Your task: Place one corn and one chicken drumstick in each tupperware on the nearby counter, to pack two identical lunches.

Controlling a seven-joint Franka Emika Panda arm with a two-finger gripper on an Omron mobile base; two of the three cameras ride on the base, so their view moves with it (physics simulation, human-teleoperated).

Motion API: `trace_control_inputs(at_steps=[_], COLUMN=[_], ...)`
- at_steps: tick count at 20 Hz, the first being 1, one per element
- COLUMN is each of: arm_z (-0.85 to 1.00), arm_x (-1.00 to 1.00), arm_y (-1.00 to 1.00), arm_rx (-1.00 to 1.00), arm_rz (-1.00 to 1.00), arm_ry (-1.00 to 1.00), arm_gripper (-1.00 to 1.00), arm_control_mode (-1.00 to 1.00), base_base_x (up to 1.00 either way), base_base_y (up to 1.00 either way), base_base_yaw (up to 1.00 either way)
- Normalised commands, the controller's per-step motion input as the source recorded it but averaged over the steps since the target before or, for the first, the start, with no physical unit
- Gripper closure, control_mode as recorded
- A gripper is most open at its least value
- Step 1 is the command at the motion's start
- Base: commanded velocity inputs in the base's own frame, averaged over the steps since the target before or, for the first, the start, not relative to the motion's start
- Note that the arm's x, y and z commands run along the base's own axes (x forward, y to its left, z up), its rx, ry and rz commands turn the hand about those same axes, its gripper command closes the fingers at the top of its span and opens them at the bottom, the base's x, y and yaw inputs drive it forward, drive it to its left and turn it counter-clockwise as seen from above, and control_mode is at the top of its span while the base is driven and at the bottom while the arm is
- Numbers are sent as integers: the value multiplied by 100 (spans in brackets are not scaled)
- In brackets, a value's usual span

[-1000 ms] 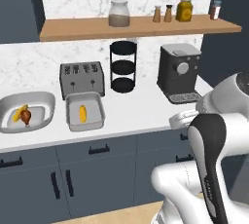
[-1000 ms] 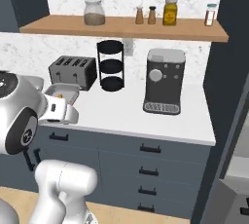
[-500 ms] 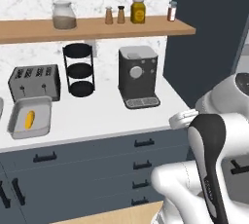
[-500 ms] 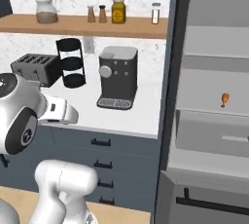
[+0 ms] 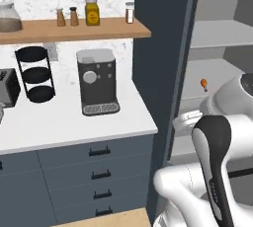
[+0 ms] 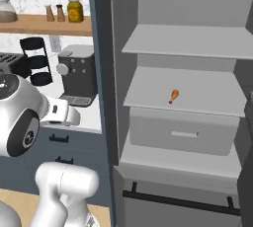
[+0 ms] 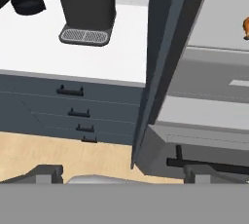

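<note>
Pincer (image 7: 121, 173) first: I'm seeing its two finger tips sitting far apart at the bottom of the hand view, spread wide with nothing between them, so I'm carrying nothing right now. In the left base view I'm looking at the right end of the counter (image 5: 74, 127) with the coffee machine (image 5: 98, 81) on it, and past the dark cabinet wall a chicken drumstick (image 5: 203, 84) is lying on an open fridge shelf (image 5: 212, 70). From the right base view that same drumstick (image 6: 173, 95) is sitting alone on the middle shelf (image 6: 197, 93), above the drawer (image 6: 180, 133). In the hand view it's peeking in at the right edge (image 7: 246, 27). My guess is I'm still mid-task: this drumstick is waiting to be fetched and packed.
</note>
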Motion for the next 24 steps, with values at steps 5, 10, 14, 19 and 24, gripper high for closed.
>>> trace_control_inputs(at_steps=[5,10,14,19,24], arm_z=[0,0,0,0,0], arm_x=[0,0,0,0,0], arm_y=[0,0,0,0,0], arm_rx=[0,0,0,0,0], arm_rz=[0,0,0,0,0], arm_ry=[0,0,0,0,0], arm_gripper=[-100,-100,-100,-100,-100], arm_control_mode=[100,100,100,100,100], base_base_x=[3,1,13,10,23], base_base_y=[-49,-58,-67,-58,-39], base_base_yaw=[0,0,0,0,0])
